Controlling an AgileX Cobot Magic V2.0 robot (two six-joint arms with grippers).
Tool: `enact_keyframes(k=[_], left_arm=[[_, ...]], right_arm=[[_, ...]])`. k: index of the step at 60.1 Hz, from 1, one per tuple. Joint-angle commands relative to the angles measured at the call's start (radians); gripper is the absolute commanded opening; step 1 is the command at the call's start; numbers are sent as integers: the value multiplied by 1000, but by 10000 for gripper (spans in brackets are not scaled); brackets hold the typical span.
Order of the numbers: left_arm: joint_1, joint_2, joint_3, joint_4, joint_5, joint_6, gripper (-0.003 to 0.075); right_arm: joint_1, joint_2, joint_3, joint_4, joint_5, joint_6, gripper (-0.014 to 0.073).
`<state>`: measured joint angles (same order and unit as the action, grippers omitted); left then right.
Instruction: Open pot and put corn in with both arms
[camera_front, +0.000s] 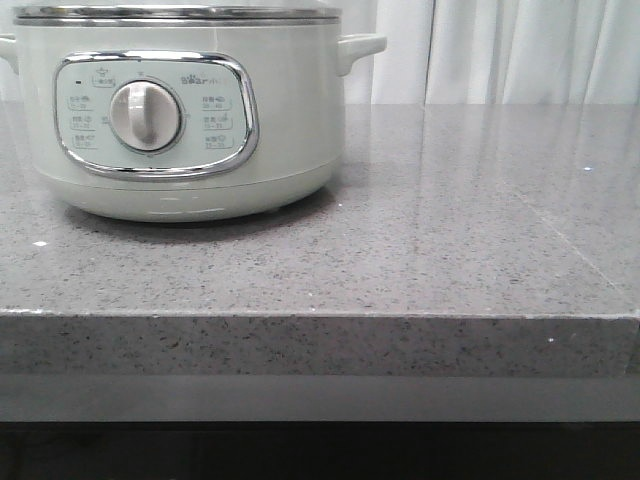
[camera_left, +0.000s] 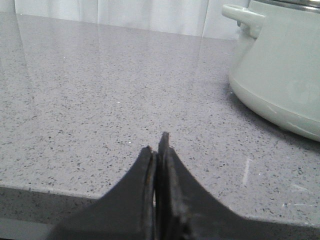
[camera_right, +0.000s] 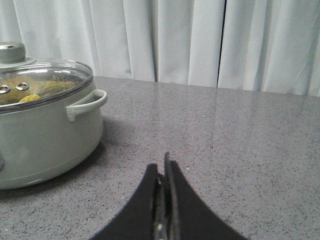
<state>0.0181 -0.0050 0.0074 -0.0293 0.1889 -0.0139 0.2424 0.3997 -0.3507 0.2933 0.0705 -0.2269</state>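
Front view: we record one large round pale grey-green electric pot (camera_front: 180, 120) with a chrome-framed control panel (camera_front: 155, 115) and a central silver dial (camera_front: 146, 116), standing at the left on a grey speckled stone table (camera_front: 420, 260); white pleated curtains (camera_front: 500, 50) hang behind, and neither arm shows here. Left wrist view: we note the left gripper (camera_left: 159, 145) with its two dark fingers pressed together, holding nothing, low over the bare table beside the pot, well apart from it. Right wrist view: we list the right gripper (camera_right: 164, 165), likewise closed tight and empty, near the pot's other side. The domed glass lid (camera_right: 40, 82) with its grey knob (camera_right: 11, 51) sits on the pot, and a yellow piece, seemingly the corn (camera_right: 29, 98), shows through the glass inside.
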Motion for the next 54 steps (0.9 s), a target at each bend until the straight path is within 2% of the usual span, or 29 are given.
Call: enact_keyframes(k=[1,45,49,54], left_arm=[[2,-23,-1,-12,-88,-12,-18],[2,-23,-1,-12,-88,-12,-18],[2,-23,-1,-12,-88,-12,-18],[2,-23,-1,-12,-88,-12,-18]], right_arm=[[-5,5,-26,3,-80,-6,-72],[-5,5,-16,0,-91,-6,-72],[-5,4,10,-27,-114,-6,-72],[-16,-12,71,-128,-153,10,-72]])
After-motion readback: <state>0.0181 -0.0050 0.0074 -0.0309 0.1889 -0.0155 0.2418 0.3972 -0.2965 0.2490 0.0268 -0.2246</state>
